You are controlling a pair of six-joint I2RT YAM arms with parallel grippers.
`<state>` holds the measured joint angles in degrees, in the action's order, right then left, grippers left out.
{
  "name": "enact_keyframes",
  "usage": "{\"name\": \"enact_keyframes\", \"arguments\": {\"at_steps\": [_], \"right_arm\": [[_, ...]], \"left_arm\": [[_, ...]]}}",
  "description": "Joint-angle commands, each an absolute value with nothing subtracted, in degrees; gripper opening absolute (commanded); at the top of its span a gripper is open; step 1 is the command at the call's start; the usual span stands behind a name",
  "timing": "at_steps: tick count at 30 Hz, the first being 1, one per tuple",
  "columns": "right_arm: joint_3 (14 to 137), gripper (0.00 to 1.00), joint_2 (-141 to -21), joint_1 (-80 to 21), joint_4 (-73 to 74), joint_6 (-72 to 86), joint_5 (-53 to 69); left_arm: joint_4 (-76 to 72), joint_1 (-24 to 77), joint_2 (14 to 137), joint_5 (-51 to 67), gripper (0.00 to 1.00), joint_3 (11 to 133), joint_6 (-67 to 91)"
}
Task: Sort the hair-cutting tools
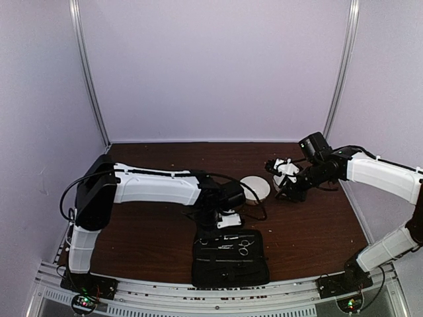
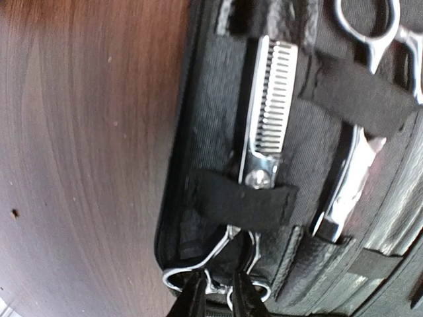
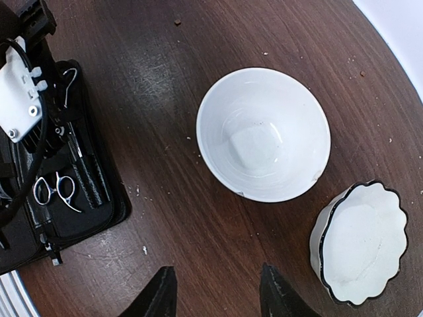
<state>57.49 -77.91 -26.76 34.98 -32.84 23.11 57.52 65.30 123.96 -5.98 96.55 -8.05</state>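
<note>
1. The toothed scissors [image 2: 268,112] are seen lying in the black case [image 2: 198,152]. They are pinned under an elastic strap [image 2: 244,201] just below the pivot screw, and the comb-like blade is pointed toward 12 o'clock in the left wrist view.
2. Their ring handles are found at 6 o'clock, directly at the tips of the left gripper [image 2: 217,298]. The jaws are drawn narrow with the handle shanks between them. The handles appear to be pinched, though the contact is cut off by the frame edge.
3. A second pair of scissors [image 2: 347,185] is strapped in the same case, at about 2 o'clock from the left gripper and apart from it.
4. The case is set on the brown table [image 2: 79,165], near its front edge.
5. The right gripper [image 3: 215,294] is held above the table with its jaws spread wide and nothing between them.
6. A round white bowl [image 3: 218,158] is seen at 12 o'clock from it, and a scalloped bowl [image 3: 360,244] at 3 o'clock.
</note>
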Motion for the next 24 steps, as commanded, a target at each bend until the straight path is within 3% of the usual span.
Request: {"name": "enact_keyframes", "arguments": {"at_steps": [1,24], "right_arm": [[58.6,0.45,-78.2,-27.2,35.5,-33.1,23.3],[58.7,0.45,-78.7,-27.2,35.8,-33.1,23.7]], "left_arm": [[54.9,66.5,127.7,-0.8,0.18,99.0,-9.0],[50.8,66.7,131.0,9.1,0.17,103.8,-7.4]]}}
